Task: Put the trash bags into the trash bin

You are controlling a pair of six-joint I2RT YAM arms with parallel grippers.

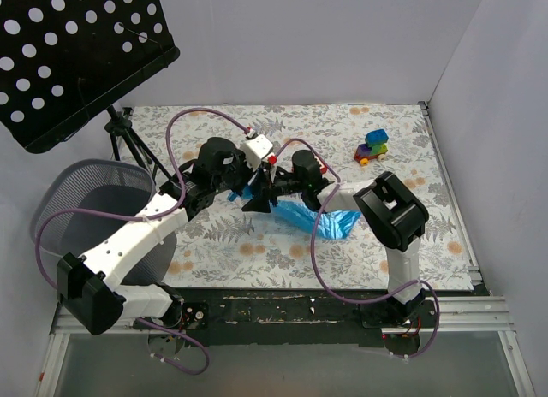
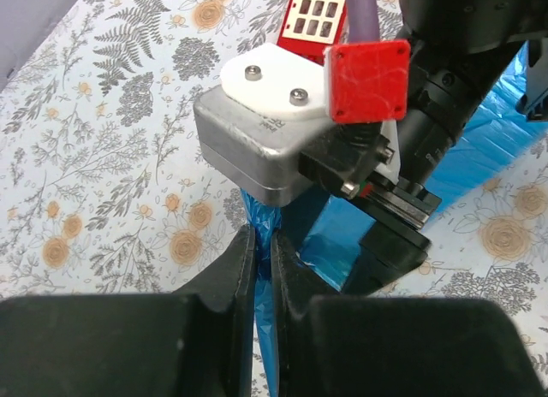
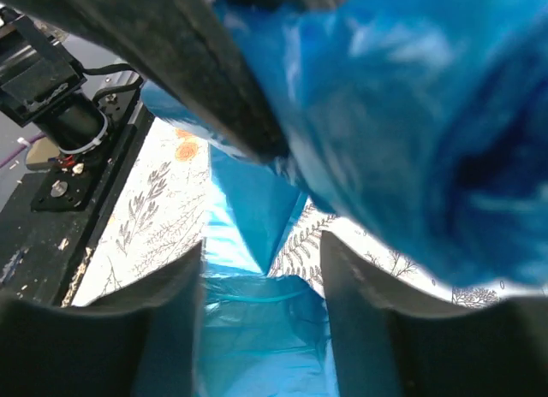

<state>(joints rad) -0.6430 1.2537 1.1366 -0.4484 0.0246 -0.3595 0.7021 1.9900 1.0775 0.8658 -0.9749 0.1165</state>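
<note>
Trash bag (image 1: 330, 219), blue, is held up at one end, well apart from the trash bin (image 1: 81, 196).
Left wrist: left fingers (image 2: 233, 281) clamped on its film.
Right wrist: right fingers (image 3: 175, 307) apart around film. If the 2 pull in opposite directions, the film may tear.

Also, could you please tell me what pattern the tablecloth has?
The tablecloth is white with grey ferns and orange flowers, clearest in the left wrist view.

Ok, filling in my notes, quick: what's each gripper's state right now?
Left gripper: closed, pinching the blue bag.
Right gripper: open, jaws either side of the bag.
</note>
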